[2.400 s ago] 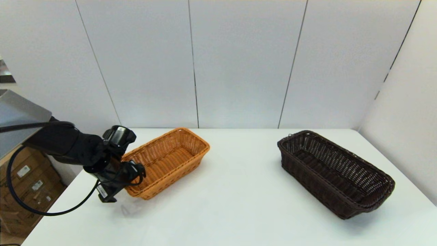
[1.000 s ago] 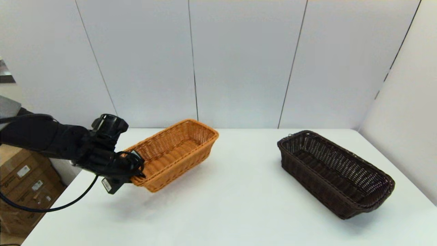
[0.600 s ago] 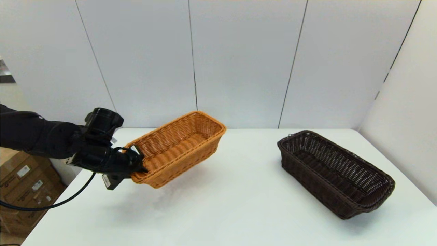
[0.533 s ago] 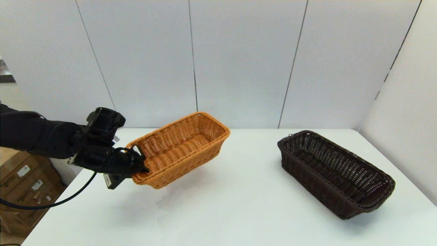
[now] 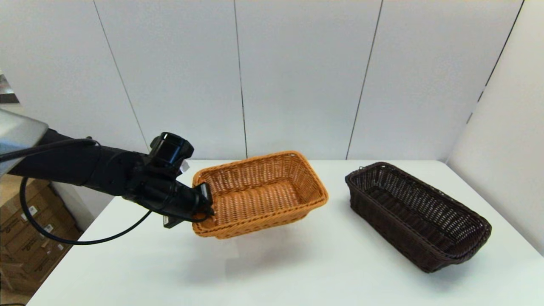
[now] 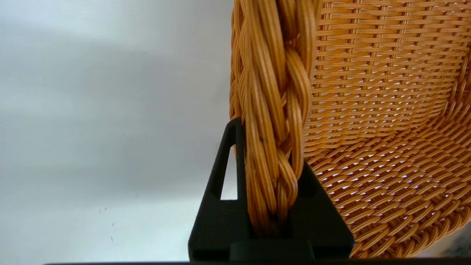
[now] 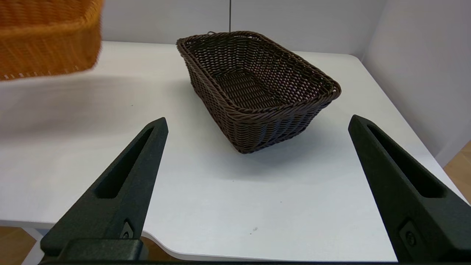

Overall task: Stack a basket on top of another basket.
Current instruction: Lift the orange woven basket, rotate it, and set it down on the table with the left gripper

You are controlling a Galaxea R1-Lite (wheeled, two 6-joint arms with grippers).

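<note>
The orange-tan wicker basket (image 5: 263,199) hangs above the table, left of centre, its far end slightly raised. My left gripper (image 5: 205,205) is shut on the braided rim of its near-left short end. In the left wrist view the rim (image 6: 276,92) runs between the two black fingers of that gripper (image 6: 270,147). The dark brown basket (image 5: 418,214) rests on the table at the right, untouched. In the right wrist view my right gripper (image 7: 258,120) stands open at the table's near edge, well short of the dark basket (image 7: 254,77). The orange basket's (image 7: 48,40) corner shows there too.
The white table (image 5: 297,267) has bare surface between and in front of the baskets. Grey wall panels (image 5: 297,76) close the back and right side. Cardboard boxes (image 5: 25,238) sit on the floor past the table's left edge.
My left gripper has lifted the orange basket off the table and carried it rightward toward the dark basket, turning it as it went. The dark basket has stayed put.
</note>
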